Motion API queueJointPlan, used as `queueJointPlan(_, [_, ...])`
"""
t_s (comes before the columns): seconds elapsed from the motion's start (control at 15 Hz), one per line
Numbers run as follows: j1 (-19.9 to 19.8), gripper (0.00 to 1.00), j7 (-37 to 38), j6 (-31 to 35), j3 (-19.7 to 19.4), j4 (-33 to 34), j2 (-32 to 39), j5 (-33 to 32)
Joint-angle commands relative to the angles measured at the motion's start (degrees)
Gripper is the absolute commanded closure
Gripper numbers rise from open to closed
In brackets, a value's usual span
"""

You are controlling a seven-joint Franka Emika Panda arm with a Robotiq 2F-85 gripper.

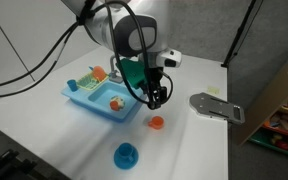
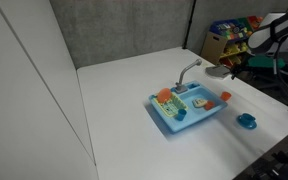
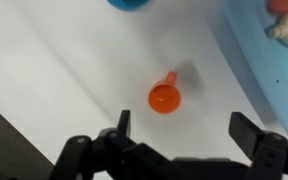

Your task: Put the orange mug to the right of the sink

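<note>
The orange mug (image 1: 156, 123) is a small round orange-red cup standing on the white table, apart from the light blue sink (image 1: 94, 102). It also shows in an exterior view (image 2: 225, 97) beside the sink (image 2: 189, 117), and in the wrist view (image 3: 164, 97) with its handle pointing up. My gripper (image 1: 157, 98) hangs above the mug, open and empty; in the wrist view its fingers (image 3: 184, 130) spread wide below the mug, not touching it.
A blue round cup-like object (image 1: 127, 155) lies on the table near the front, also seen in an exterior view (image 2: 246, 121). A flat grey device (image 1: 216, 106) lies beyond the mug. Small toys sit in the sink basins. A cardboard box (image 1: 279, 95) stands at the table's side.
</note>
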Motion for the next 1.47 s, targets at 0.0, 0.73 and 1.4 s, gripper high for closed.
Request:
queueJointPlan(0.0, [3.0,0.0,-0.6,-2.6,-1.1,-6.0,-7.7,-5.5])
queueJointPlan(0.73, [3.5,0.0,-4.7,-5.4,1.7,-9.3,-13.4,-6.9])
queueJointPlan(1.4, [6.1,0.0,-4.1,-12.4,3.4,-10.7,-20.6,-8.9])
